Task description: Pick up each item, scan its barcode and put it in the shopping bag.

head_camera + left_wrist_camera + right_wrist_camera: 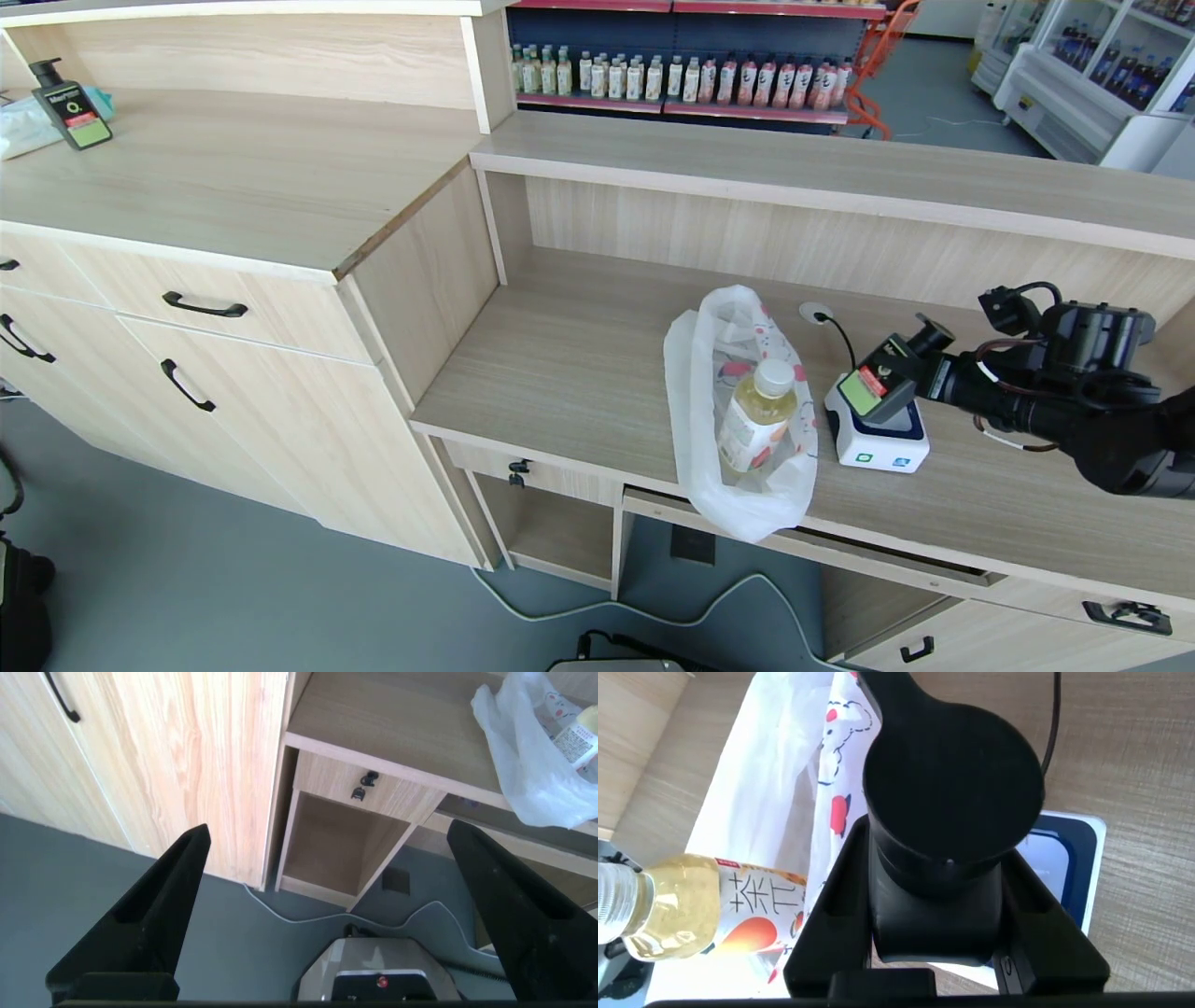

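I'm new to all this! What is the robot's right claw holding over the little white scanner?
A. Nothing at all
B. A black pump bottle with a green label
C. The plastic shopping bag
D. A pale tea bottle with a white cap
B: the right claw is shut on the black pump bottle with its green label, over the white scanner, while the tea bottle already sits inside the shopping bag.

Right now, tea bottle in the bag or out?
In: the tea bottle sits inside the shopping bag, with plastic around it on both sides.
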Controlling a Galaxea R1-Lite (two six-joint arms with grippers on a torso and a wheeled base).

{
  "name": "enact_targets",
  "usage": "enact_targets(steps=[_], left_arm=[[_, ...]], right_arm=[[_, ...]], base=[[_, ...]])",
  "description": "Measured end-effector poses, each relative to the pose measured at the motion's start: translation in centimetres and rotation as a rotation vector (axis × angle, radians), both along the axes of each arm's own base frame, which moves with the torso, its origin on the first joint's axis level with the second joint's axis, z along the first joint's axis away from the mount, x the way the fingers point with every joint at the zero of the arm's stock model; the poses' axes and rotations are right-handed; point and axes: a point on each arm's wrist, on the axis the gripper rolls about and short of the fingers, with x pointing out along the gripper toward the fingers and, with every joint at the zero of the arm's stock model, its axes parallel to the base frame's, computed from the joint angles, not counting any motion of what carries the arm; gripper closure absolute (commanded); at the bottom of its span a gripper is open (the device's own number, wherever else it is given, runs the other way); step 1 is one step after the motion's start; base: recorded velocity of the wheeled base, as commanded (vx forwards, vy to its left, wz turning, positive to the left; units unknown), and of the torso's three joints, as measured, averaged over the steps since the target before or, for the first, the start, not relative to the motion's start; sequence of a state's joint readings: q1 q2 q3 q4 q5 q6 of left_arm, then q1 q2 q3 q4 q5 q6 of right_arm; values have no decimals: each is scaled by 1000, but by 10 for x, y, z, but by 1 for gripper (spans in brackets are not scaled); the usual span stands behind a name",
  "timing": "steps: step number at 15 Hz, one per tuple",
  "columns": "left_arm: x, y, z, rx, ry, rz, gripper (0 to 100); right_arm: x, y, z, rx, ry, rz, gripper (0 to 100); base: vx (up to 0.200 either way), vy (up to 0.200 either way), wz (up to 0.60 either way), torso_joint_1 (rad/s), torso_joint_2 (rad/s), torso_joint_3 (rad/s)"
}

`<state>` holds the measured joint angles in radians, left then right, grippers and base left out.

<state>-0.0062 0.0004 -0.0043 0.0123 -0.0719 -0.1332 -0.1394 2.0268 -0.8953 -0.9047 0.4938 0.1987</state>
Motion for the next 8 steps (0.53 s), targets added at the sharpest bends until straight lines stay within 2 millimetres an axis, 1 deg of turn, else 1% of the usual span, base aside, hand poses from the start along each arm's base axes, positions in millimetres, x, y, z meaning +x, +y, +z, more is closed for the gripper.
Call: enact_targets(steps=[3,5,6,8], left_arm=[[0,0,0,0,0,0,0],[0,0,0,0,0,0,0],[0,0,0,0,-1,0,0],[0,0,0,0,-1,0,0]], right_arm=[[1,0,-3,-5,4,0,100],[2,-1,0,-37,-5,4,100],[0,-1,5,-80,-17,13,100],[-11,-4,29,-195,-82,25,100]], base=[[0,0,0,0,0,0],[0,0,0,0,0,0],[0,0,0,0,0,0],[0,0,0,0,0,0]])
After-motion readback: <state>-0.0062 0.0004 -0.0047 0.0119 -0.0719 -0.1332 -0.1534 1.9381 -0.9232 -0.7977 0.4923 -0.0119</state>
